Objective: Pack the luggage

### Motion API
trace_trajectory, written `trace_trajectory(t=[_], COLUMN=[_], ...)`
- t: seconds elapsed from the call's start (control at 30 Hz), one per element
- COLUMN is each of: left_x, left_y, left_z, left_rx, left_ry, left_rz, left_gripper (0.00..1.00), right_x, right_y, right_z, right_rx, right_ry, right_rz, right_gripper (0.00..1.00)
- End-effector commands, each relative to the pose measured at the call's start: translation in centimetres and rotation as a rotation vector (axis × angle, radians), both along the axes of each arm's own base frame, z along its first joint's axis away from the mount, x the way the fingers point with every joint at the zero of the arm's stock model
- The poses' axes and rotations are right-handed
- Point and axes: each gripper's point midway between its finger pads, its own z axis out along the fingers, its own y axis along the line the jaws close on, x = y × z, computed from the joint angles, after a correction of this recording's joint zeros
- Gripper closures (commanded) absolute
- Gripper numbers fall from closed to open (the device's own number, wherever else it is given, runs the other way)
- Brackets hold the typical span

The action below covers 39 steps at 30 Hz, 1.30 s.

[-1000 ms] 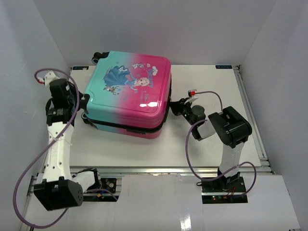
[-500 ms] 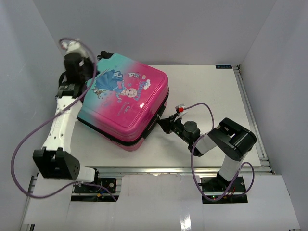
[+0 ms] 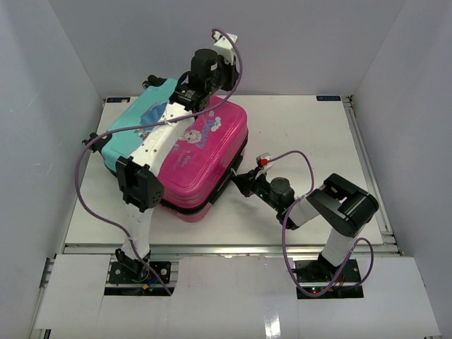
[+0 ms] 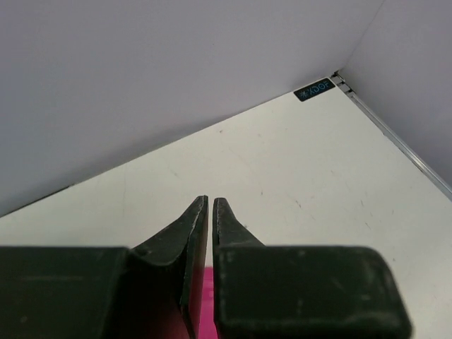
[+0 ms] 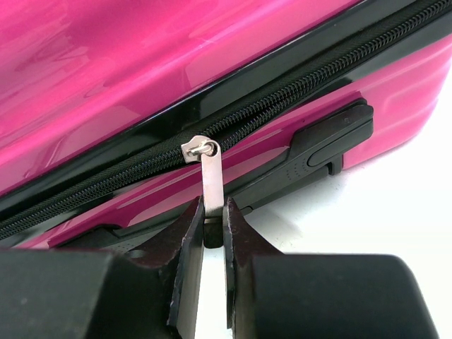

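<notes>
Since a second ago the luggage [image 3: 212,159] has swung on the bench [image 3: 304,134], its pink end now pointing toward 5 o'clock. The left arm has swept from the 9 o'clock side across the lid to the shell's 12 o'clock edge. The case lies flat, lid up, left of the bench's centre.

The right gripper [image 5: 213,212] sits at the case's 4 o'clock side, jaws pinched on the zipper pull [image 5: 210,180] just below its slider. The left gripper [image 4: 210,205] has its jaws drawn to a narrow slit with nothing between them. A sliver of pink shell shows beneath, but whether they press on it cannot be told from this view.

The step in hand looks like running the zip round to shut the case. To do it well:

- Keep the pull in line with the zipper track [image 5: 318,81] and draw along the seam rather than away from the shell, so the slider does not jam.
- Steady the lid with the left arm, because the case turns easily under a sideways tug.
- Ease round the corner near the black side handle [image 5: 332,138], re-gripping if the tab twists.

The teeth right of the slider seem parted, though the blur makes that uncertain.
</notes>
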Motion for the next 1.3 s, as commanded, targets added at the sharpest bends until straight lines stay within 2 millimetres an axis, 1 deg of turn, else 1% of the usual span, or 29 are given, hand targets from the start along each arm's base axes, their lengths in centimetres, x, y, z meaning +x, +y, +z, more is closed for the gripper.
trace_trajectory(t=[0.0,0.03,0.1,0.13,0.2,0.27,0.33,0.37,0.43,0.5,0.57,0.6,0.63,0.67,0.73,0.77,0.83,0.87,0.9,0.97,1.0,1.03,1.07,1.13,1.17,1.23,1.27], left_x=[1.1,1.3,2.2,2.5,3.0,2.9,2.1,1.8,1.0,-0.1,-1.1,-1.4,-1.8,-2.3,-2.8,-3.1,-4.1,-4.8,-5.2,-6.0,-6.6,-7.6,-8.6,-11.2,-11.7,-15.7,-17.2], left_y=[-2.0,-2.6,-4.3,-4.6,-4.8,-5.3,-6.2,-6.1,-5.4,-4.1,-3.0,-2.4,-2.0,-1.4,0.0,0.6,1.7,2.5,2.8,4.3,5.2,6.0,6.2,6.6,6.4,6.7,6.7], left_z=[-2.1,-3.1,-6.1,-7.0,-7.8,-9.2,-10.3,-11.0,-12.4,-14.0,-15.3,-15.7,-16.3,-17.0,-18.2,-18.6,-19.6,-20.2,-18.8,-18.3,-15.9,-14.4,-12.5,-7.6,-8.5,-4.5,-3.4], left_rx=[0.031,0.038,0.098,0.112,0.143,0.187,0.240,0.293,0.418,0.530,0.600,0.620,0.640,0.673,0.724,0.731,0.728,0.725,0.682,0.670,0.630,0.604,0.552,0.416,0.423,0.342,0.312], left_ry=[-0.009,-0.010,-0.022,-0.020,-0.029,-0.028,-0.029,-0.027,-0.014,0.024,0.069,0.089,0.111,0.141,0.177,0.200,0.264,0.293,0.289,0.276,0.246,0.238,0.228,0.197,0.217,0.190,0.191], left_rz=[-0.052,-0.056,-0.056,-0.050,-0.014,-0.026,-0.026,0.009,0.096,0.160,0.180,0.198,0.199,0.195,0.227,0.241,0.262,0.280,0.308,0.362,0.390,0.411,0.411,0.389,0.362,0.279,0.240], left_gripper=[0.77,0.76,0.72,0.70,0.67,0.65,0.66,0.67,0.69,0.69,0.64,0.64,0.64,0.64,0.64,0.65,0.69,0.71,0.74,0.75,0.74,0.70,0.67,0.60,0.59,0.57,0.57], right_x=[-1.3,-1.3,-1.3,-1.3,-1.3,-1.3,-1.3,-1.3,-1.3,-1.3,-1.3,-1.2,-0.5,-0.1,1.4,2.2,3.9,4.4,4.8,4.5,4.3,4.3,4.3,4.4,4.5,4.6,4.6], right_y=[-0.5,-0.5,-0.4,-0.4,-0.4,-0.3,-0.1,0.0,0.1,0.0,0.0,0.0,-0.5,-0.7,-1.7,-1.6,-1.8,-1.7,-1.7,-1.5,-1.4,-1.3,-1.3,-1.1,-1.0,-0.8,-0.6], right_z=[-2.4,-2.5,-2.8,-2.9,-2.9,-2.9,-3.0,-2.9,-2.9,-2.8,-2.3,-2.2,-2.0,-1.3,-0.6,0.3,1.2,1.4,1.5,1.4,1.4,1.1,0.8,0.3,0.5,0.0,0.0], right_rx=[-0.091,-0.098,-0.105,-0.109,-0.112,-0.114,-0.115,-0.116,-0.116,-0.116,-0.112,-0.112,-0.117,-0.111,-0.131,-0.123,-0.134,-0.139,-0.146,-0.143,-0.135,-0.128,-0.125,-0.119,-0.110,-0.095,-0.091], right_ry=[0.021,0.021,0.023,0.025,0.023,0.022,0.021,0.020,0.018,0.016,0.004,-0.003,-0.011,-0.026,-0.055,-0.074,-0.082,-0.078,-0.070,-0.059,-0.052,-0.038,-0.026,-0.005,-0.001,0.031,0.033], right_rz=[0.036,0.036,0.042,0.044,0.041,0.045,0.050,0.052,0.052,0.044,0.042,0.041,-0.006,-0.031,-0.105,-0.120,-0.153,-0.151,-0.149,-0.130,-0.123,-0.119,-0.111,-0.092,-0.092,-0.061,-0.043], right_gripper=[0.92,0.92,0.92,0.92,0.92,0.92,0.92,0.92,0.92,0.92,0.92,0.92,0.92,0.92,0.92,0.92,0.92,0.92,0.92,0.92,0.92,0.92,0.92,0.92,0.92,0.92,0.92])
